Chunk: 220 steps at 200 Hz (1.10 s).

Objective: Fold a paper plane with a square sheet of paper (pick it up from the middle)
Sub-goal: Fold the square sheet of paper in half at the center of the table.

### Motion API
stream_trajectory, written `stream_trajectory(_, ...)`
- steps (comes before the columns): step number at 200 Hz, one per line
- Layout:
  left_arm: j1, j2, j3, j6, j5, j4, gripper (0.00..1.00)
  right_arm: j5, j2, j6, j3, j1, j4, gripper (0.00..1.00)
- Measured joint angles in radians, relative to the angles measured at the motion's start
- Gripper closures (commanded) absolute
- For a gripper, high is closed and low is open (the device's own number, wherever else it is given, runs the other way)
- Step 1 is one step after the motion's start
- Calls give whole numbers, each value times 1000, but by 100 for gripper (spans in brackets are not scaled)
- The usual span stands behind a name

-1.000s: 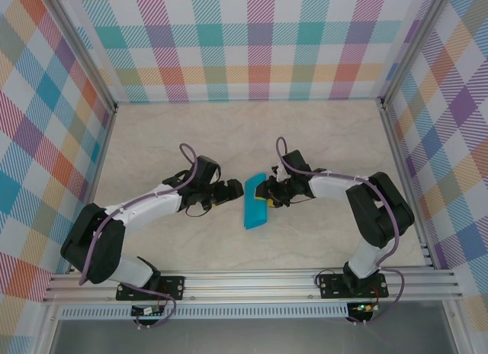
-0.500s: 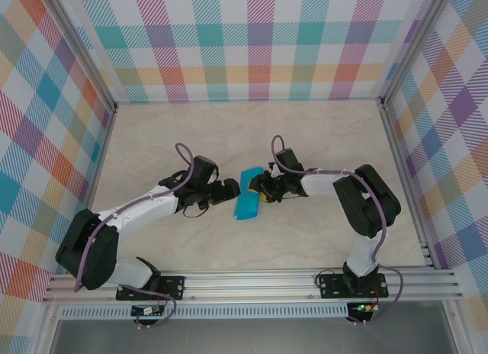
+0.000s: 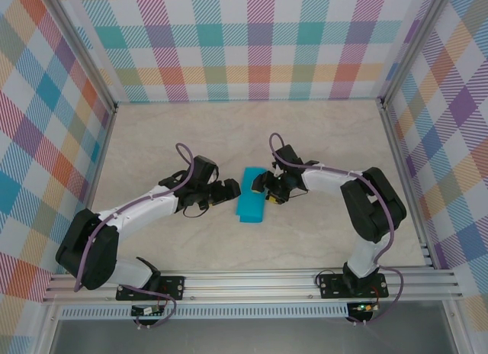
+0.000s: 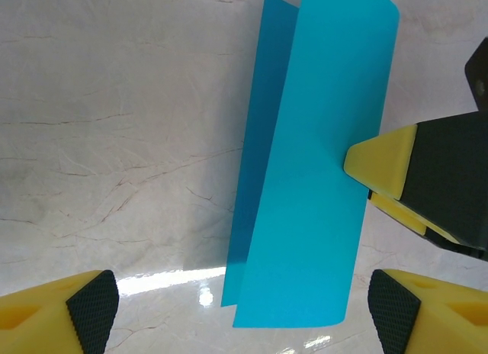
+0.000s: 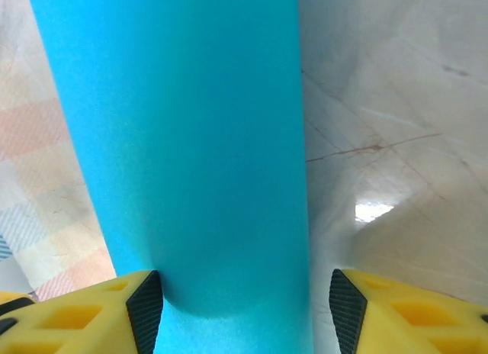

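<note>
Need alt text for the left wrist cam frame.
A teal-blue sheet of paper, folded loosely over, lies on the pale marbled table. The right gripper meets its right edge with a yellow fingertip. The left gripper shows black-padded fingers wide apart at the bottom corners.

table (image 3: 229, 133) far half: open | centre: square sheet of paper (image 3: 250, 195) lies across

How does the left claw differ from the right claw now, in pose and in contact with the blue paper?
The left claw stands wide open, its fingers clear of the blue paper on both sides; the right claw has the paper between its fingers, one pad against it, the other apart. From above, the left claw reaches in from the paper's left, the right claw from its right. Both have yellow fingers with black pads.
</note>
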Motion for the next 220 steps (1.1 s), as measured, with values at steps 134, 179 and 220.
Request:
stream_trajectory(134, 0, 24, 13, -1, 1, 6, 22, 58, 49, -77, 82, 4, -170, 33)
stream_trajectory(179, 0, 24, 13, -1, -1, 6, 26, 63, 83, -92, 138, 10, -232, 29)
stream_trajectory(220, 0, 24, 13, -4, -1, 6, 29, 96, 116, -96, 198, 29, -301, 27)
